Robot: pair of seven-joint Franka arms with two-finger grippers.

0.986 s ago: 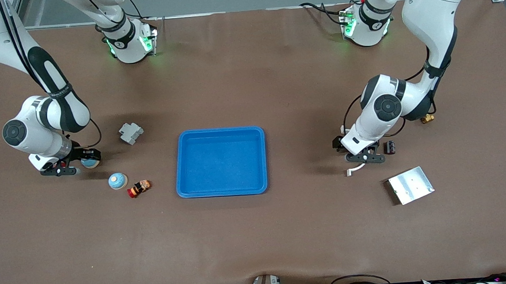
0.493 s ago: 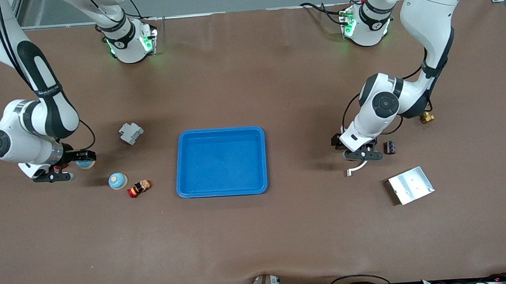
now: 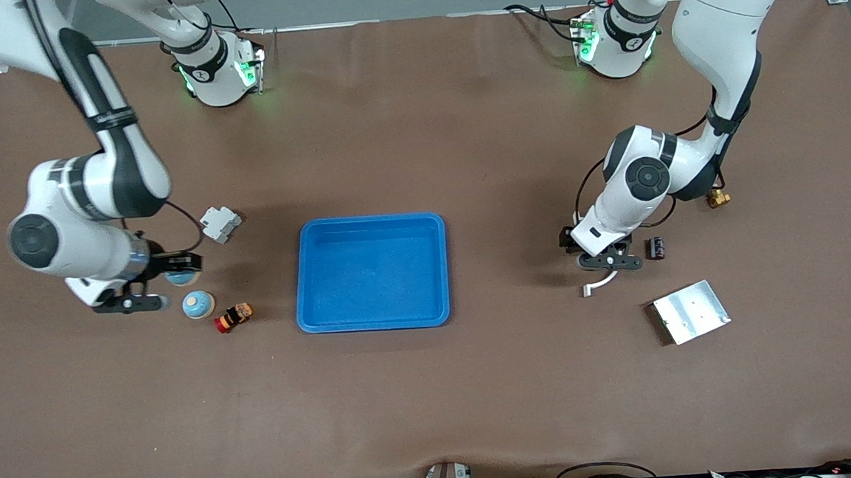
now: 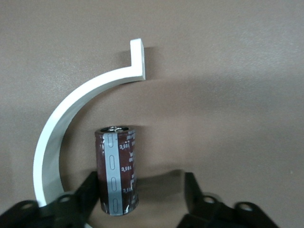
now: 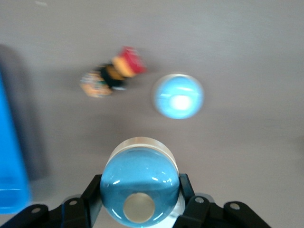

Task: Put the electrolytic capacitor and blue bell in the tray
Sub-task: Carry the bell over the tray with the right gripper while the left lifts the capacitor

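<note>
My right gripper (image 5: 137, 209) is clamped on the blue bell (image 5: 139, 179), up over the table near the tray (image 3: 371, 272), my left gripper (image 4: 142, 197) straddles the lying electrolytic capacitor (image 4: 117, 171) with jaws apart, and I see the tray empty.

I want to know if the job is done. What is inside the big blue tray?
Nothing yet. The tray shows only its bare blue floor, all uncovered. The right gripper holds the blue bell; the capacitor sits between the left gripper's fingers.
</note>
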